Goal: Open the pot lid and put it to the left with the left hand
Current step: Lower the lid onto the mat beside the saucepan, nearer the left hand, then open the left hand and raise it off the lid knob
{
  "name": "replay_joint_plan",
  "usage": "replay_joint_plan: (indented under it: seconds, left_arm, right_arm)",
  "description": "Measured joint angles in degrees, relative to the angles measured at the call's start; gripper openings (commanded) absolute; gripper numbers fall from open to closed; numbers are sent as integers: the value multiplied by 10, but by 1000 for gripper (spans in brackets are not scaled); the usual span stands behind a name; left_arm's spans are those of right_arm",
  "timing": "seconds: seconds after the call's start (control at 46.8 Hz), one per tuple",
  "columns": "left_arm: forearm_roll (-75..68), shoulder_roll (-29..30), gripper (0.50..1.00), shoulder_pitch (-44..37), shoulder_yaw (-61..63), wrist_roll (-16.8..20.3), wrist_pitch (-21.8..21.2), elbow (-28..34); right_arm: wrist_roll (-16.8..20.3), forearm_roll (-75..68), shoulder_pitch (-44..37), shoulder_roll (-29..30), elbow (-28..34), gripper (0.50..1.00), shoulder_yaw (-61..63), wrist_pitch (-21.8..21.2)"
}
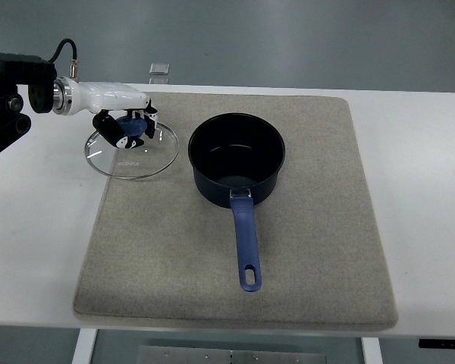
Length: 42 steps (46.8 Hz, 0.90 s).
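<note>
A dark blue pot (237, 159) with a long blue handle (246, 243) stands uncovered on the grey mat (303, 250), its handle pointing toward me. The glass lid (140, 161) with a blue knob (133, 127) is held tilted in the air over the mat's left edge, left of the pot. My left hand (129, 125) comes in from the upper left and sits over the lid's knob with fingers curled around it. The right arm does not show.
The mat lies on a white table (425, 152). A small clear object (159, 69) sits at the table's far edge behind the lid. The table's front edge runs just below the mat.
</note>
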State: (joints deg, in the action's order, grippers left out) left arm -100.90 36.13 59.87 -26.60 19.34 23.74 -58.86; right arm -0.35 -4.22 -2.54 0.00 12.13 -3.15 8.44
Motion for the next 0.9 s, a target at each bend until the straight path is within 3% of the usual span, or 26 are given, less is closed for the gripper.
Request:
replay_joint_plan:
  seconds: [0.299, 0.79, 0.897]
  left_arm:
    - [-1, -15, 500, -16, -2, -1, -35, 11]
    - [6, -37, 512, -18, 3, -1, -39, 32]
    - [9, -38, 612, -16, 3, -1, -39, 32]
  right_arm:
    - [0, 0, 0, 0, 0, 915, 0, 0]
    - [0, 0, 0, 0, 0, 915, 0, 0]
    - [0, 0, 0, 0, 0, 915, 0, 0]
